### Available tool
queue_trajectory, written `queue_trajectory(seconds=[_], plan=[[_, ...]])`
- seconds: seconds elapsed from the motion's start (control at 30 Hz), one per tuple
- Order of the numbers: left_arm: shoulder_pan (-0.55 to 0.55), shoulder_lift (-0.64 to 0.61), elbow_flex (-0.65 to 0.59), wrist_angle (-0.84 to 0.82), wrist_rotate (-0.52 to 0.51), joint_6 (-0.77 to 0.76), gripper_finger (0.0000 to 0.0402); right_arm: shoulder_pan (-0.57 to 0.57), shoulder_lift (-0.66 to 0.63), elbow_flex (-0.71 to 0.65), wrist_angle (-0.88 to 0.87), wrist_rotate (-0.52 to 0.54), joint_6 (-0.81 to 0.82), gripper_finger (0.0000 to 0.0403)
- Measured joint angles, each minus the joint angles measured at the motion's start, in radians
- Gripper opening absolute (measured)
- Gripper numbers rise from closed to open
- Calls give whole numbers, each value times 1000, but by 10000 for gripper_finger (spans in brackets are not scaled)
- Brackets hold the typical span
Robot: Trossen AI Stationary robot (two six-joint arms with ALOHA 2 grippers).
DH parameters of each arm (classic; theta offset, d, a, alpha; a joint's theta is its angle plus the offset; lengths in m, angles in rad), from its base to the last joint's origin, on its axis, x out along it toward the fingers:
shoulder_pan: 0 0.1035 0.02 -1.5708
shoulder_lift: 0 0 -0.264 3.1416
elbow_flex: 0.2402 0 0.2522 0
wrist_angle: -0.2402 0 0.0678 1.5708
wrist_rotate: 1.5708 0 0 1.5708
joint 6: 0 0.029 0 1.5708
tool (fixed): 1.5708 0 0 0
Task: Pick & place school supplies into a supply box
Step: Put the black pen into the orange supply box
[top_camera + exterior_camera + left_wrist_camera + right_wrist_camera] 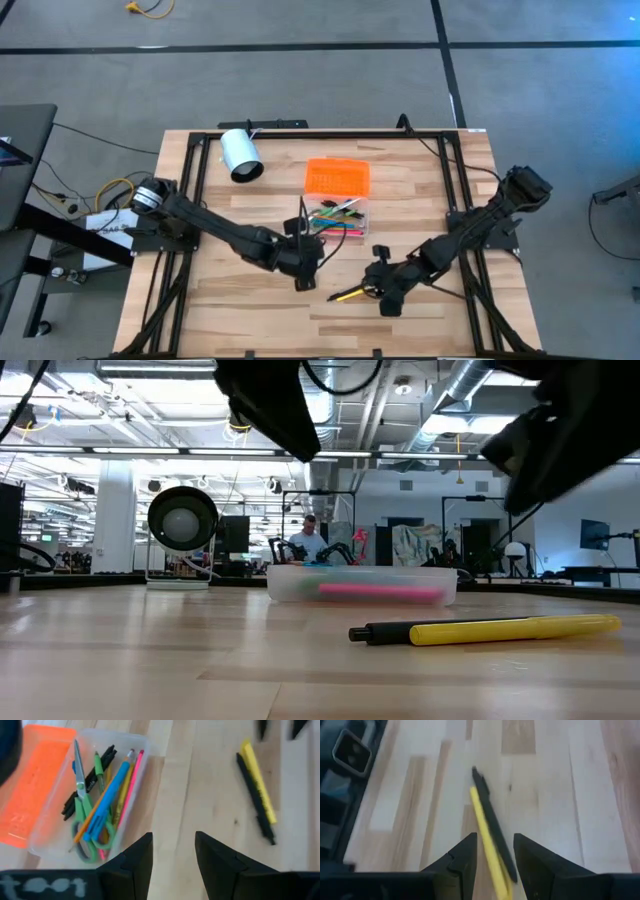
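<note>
A pale wooden tabletop (250,300) is carrying the clear supply box (338,216), its orange lid (337,177) lying just behind it. Pens, pencils and green-handled scissors (85,827) are lying inside the box — a yellow marker (349,293) and a black pen (255,795) are resting side by side on the wood, near the box's front. The left hand (305,268) is hovering released beside the box. The right hand (378,290) is hanging over the marker's end — fingers spread, holding nothing. A white cylinder (240,155) is lying far back.
</note>
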Motion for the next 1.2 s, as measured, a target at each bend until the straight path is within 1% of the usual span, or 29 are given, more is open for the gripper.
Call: queue_trajectory(seconds=[0.07,0.13,0.27,0.37,0.5,0.63,0.8,0.97,1.2], plan=[[-24,0,0,0,-28,-34,137,-19,26,5,34,-19,-18,120],[-52,-1,0,-10,-53,-60,137,-29,46,0,23,-29,-39,120],[-118,-7,0,-22,-92,-129,137,-49,104,6,86,-74,-63,120],[-169,-8,0,-57,-135,-216,137,-57,156,7,126,-89,-64,120],[-233,-9,0,-112,-200,-347,137,-73,195,10,163,-95,-46,120],[-286,-9,0,-163,-265,-471,137,-90,193,9,171,-97,-47,120],[-331,-9,0,-213,-330,-594,137,-113,193,7,134,-98,-83,120],[-352,-9,0,-258,-356,-669,137,-109,210,7,133,-152,-163,120],[-365,-9,0,-288,-360,-735,137,-104,246,8,155,-149,-176,120]])
